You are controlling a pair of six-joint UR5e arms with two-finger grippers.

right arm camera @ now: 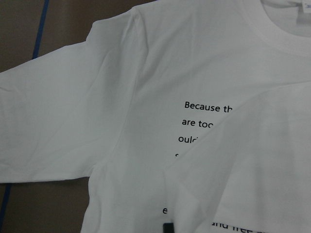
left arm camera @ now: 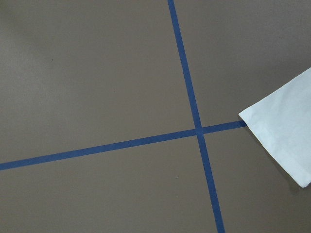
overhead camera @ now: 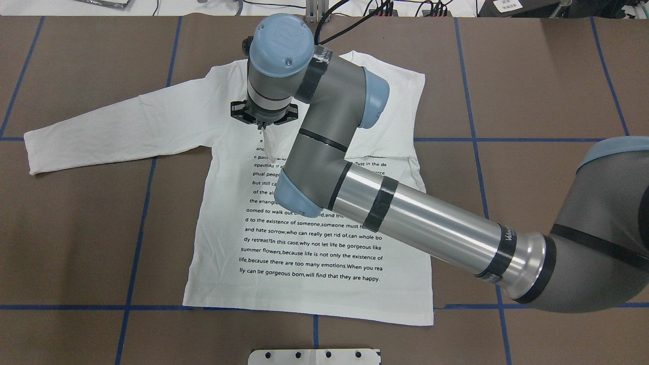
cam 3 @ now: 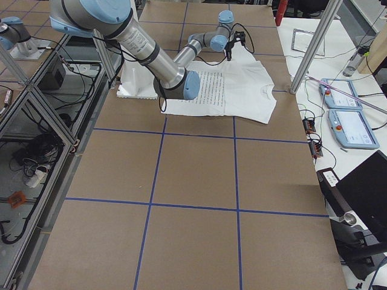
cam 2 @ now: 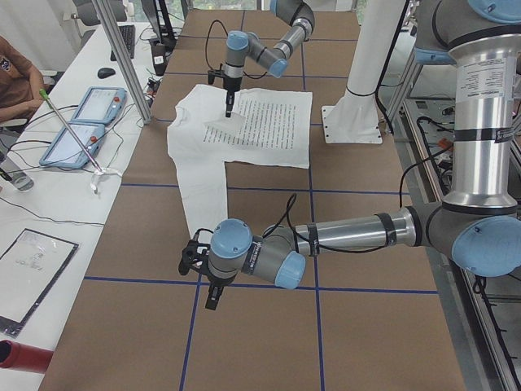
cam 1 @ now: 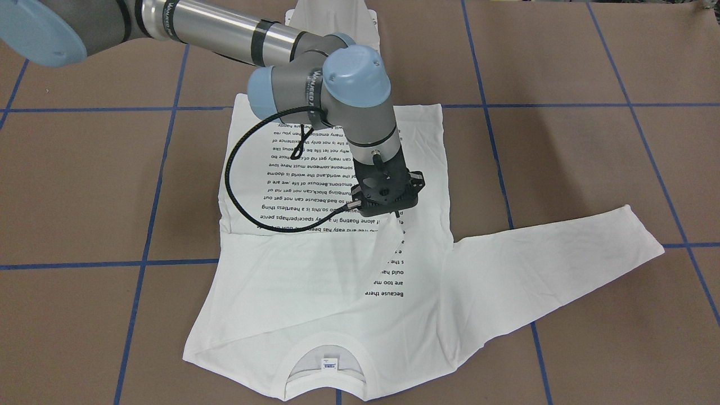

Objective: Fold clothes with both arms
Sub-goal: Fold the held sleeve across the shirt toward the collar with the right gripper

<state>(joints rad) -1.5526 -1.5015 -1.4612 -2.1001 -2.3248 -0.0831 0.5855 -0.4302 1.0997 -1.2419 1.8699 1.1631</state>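
The white long-sleeved T-shirt [overhead camera: 304,289] lies flat on the brown table, print up, collar [cam 1: 326,371] away from the robot. One sleeve [overhead camera: 116,132] stretches out toward my left side. The other sleeve is folded across the chest and covers part of the text. Its end rises in a small peak to my right gripper [cam 1: 398,216], which is shut on it above the upper chest [right arm camera: 146,97]. My left gripper [cam 2: 212,300] hangs well above bare table beyond the outstretched cuff [left arm camera: 286,141]. It shows only in the exterior left view, so I cannot tell whether it is open or shut.
Blue tape lines [overhead camera: 142,218] grid the brown table. The white pedestal base [overhead camera: 314,356] stands at the robot's edge. A side bench with two tablets [cam 2: 81,122], cables and metal posts [cam 2: 122,57] runs along the far edge, where a person's arm [cam 2: 16,73] shows.
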